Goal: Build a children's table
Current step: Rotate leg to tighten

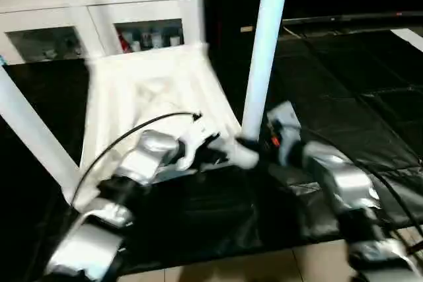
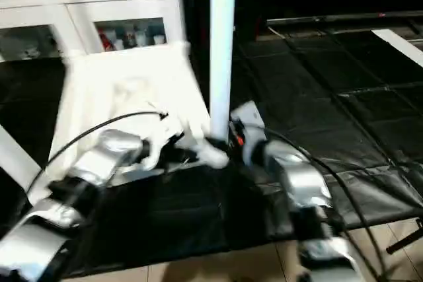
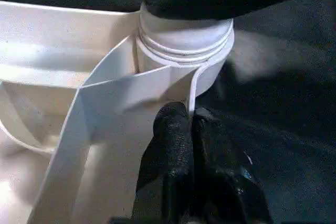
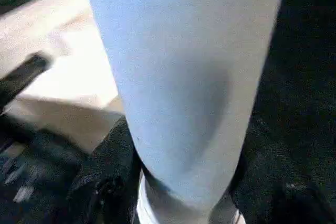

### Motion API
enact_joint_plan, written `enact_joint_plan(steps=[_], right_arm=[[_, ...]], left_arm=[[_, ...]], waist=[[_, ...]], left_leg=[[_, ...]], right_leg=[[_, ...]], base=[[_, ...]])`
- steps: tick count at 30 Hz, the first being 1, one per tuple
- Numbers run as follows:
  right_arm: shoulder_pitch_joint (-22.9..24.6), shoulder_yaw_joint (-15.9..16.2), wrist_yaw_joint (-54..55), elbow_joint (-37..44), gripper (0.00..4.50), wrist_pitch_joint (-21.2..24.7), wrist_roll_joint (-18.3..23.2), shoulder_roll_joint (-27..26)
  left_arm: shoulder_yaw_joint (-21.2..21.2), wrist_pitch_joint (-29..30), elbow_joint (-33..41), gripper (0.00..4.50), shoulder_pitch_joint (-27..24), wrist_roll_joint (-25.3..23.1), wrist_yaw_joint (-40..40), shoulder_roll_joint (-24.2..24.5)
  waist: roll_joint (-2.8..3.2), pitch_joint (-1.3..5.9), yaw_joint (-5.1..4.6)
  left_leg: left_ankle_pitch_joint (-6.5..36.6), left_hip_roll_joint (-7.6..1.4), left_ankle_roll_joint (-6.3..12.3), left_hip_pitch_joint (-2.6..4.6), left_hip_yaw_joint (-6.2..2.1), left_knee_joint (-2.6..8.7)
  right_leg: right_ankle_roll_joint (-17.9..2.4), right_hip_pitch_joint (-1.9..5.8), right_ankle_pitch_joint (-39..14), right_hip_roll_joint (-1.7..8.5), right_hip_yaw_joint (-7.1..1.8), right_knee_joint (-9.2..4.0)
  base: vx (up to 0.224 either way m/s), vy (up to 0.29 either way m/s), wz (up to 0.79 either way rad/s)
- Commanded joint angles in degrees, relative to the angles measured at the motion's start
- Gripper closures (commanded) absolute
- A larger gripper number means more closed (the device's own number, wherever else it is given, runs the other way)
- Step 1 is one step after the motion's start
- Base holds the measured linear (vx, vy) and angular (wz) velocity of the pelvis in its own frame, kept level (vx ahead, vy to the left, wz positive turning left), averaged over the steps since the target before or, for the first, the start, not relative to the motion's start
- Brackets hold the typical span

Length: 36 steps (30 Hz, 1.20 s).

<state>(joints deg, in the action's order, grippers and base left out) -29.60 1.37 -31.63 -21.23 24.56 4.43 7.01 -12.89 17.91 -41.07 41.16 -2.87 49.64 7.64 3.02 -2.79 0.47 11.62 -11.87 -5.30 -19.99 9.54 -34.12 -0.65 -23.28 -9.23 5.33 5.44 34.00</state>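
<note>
White plastic table top (image 1: 155, 107) lies upside down on the black floor mat (image 1: 344, 104), ribbed underside up, in front of the white cabinet with glass doors (image 1: 92, 28). A long white tapered tube leg (image 1: 264, 51) stands upright in the top's rounded corner socket (image 3: 184, 43) nearest the robot. The right gripper (image 1: 248, 143) has its black fingers clasped around the foot of that leg, just above the socket. The left gripper (image 3: 191, 145), fingers pressed together, touches the top's rim beside the same socket. Another white leg (image 1: 33, 137) slants up from the top's far-left corner.
</note>
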Motion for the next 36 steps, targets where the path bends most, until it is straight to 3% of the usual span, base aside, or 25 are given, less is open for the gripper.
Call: enact_joint_plan(steps=[1, 4, 5, 6, 11, 18, 20, 23, 24, 27, 33, 36], right_arm=[[0.0, 4.6, 0.5, -2.0, 2.48, 2.5, 1.4, -5.0], [-0.3, 3.6, 2.1, -2.5, 2.48, 1.1, 1.6, -5.9], [-0.2, 3.3, 2.1, -2.3, 2.15, 0.8, 1.6, -6.2], [0.2, 3.1, 2.1, -1.6, 1.95, 0.9, 1.6, -6.3], [1.3, 2.7, 0.9, 0.3, 1.47, 0.3, 2.3, -5.6], [3.2, 2.6, -9.1, 2.6, 0.94, -1.6, 4.4, 1.0], [3.3, 2.6, -11.1, 2.6, 0.61, -1.9, 4.7, 2.3], [3.3, 2.7, -18.9, 2.0, 0.41, -4.3, 5.7, 7.1], [3.3, 2.7, -19.1, 2.0, 0.29, -4.3, 5.7, 7.2], [3.4, 2.9, -25.0, 1.9, 0.04, -5.5, 7.0, 10.4], [2.8, 4.0, -35.6, 0.7, 0.01, -8.3, 7.8, 15.8], [1.9, 4.9, -42.3, -0.9, 0.01, -9.3, 8.9, 18.5]], left_arm=[[0.9, 0.3, 2.0, 4.5, 2.2, 2.0, -3.2, -4.0], [0.6, 0.6, 2.6, 4.5, 2.0, 1.8, -3.0, -4.2], [0.5, 0.7, 2.7, 4.5, 1.8, 1.7, -2.8, -4.0], [0.4, 0.8, 2.9, 4.5, 1.7, 1.6, -2.5, -3.6], [-0.1, 0.4, 3.3, 4.5, 1.2, 1.1, -0.8, -1.9], [-2.0, -3.2, 3.2, 4.5, 0.4, 0.5, 5.7, 1.7], [-2.3, -3.6, 3.2, 4.5, 0.4, 0.4, 6.8, 2.3], [-4.0, -6.8, 2.5, 4.5, 0.4, -0.3, 11.5, 4.9], [-4.0, -6.9, 2.4, 4.5, 0.4, -0.3, 11.6, 5.0], [-5.0, -9.8, 2.4, 4.5, 0.3, -0.1, 15.7, 6.7], [-7.1, -15.0, 3.4, 4.5, -1.0, 1.1, 24.3, 8.9], [-9.1, -16.9, 4.6, 4.5, -2.0, 1.1, 28.7, 10.5]], waist=[[-0.7, 4.01, 0.55], [-0.54, 4.1, 0.51], [0.01, 4.11, 0.58], [-0.24, 4.11, 0.42], [-0.08, 3.92, 0.32], [-0.12, 4.04, 0.56], [-0.13, 3.96, 0.75], [-0.11, 4.01, 1.3], [0.16, 3.97, 1.65], [-0.01, 4.05, 2.23], [0.28, 4.18, 3.71], [0.15, 4.17, 4.56]], left_leg=[[7.7, -0.04, 3.18, -0.77, 0.09, 3.72], [7.0, -0.06, 4.21, -0.86, 0.12, 3.67], [6.7, -0.1, 4.49, -0.77, 0.08, 3.68], [6.9, -0.16, 4.71, -0.8, 0.12, 3.7], [9.2, -0.26, 4.13, -0.58, 0.1, 3.91], [8.6, -0.39, 5.0, -0.56, 0.14, 3.81], [8.5, -0.42, 5.16, -0.64, 0.16, 3.8], [8.8, -0.49, 5.26, -0.51, 0.18, 3.75], [8.9, -0.56, 5.38, -0.43, 0.21, 3.72], [8.3, -0.7, 5.66, -0.43, 0.29, 3.65], [7.3, -0.99, 5.57, -0.29, 0.34, 3.58], [7.9, -1.11, 5.43, -0.19, 0.43, 3.61]], right_leg=[[-10.4, 3.56, -17.6, 2.35, -2.08, -4.59], [-11.7, 3.83, -14.3, 2.38, -2.11, -4.36], [-12.2, 3.84, -13.1, 2.4, -2.13, -4.21], [-12.6, 3.88, -12.3, 2.35, -2.14, -4.21], [-12.7, 3.9, -13.8, 2.42, -2.16, -4.41], [-13.7, 4.07, -11.2, 2.45, -2.27, -4.12], [-13.8, 4.08, -11.2, 2.54, -2.33, -4.12], [-13.8, 4.12, -11.6, 2.55, -2.3, -4.16], [-13.9, 4.01, -11.5, 2.58, -2.35, -4.17], [-14.3, 4.0, -10.4, 2.57, -2.37, -3.89], [-15.2, 3.82, -8.3, 2.61, -2.4, -3.38], [-15.4, 3.77, -8.8, 2.73, -2.47, -3.39]], base=[[0.0, 0.0, 0.0], [0.0, 0.0, 0.0], [0.0, 0.0, 0.0], [0.0, 0.0, 0.0], [0.0, 0.0, 0.0], [0.0, 0.0, 0.0], [0.0, 0.0, 0.0], [0.0, 0.0, 0.0], [0.0, 0.0, 0.0], [0.0, 0.0, 0.0], [0.0, 0.0, 0.0], [0.0, 0.0, 0.0]])
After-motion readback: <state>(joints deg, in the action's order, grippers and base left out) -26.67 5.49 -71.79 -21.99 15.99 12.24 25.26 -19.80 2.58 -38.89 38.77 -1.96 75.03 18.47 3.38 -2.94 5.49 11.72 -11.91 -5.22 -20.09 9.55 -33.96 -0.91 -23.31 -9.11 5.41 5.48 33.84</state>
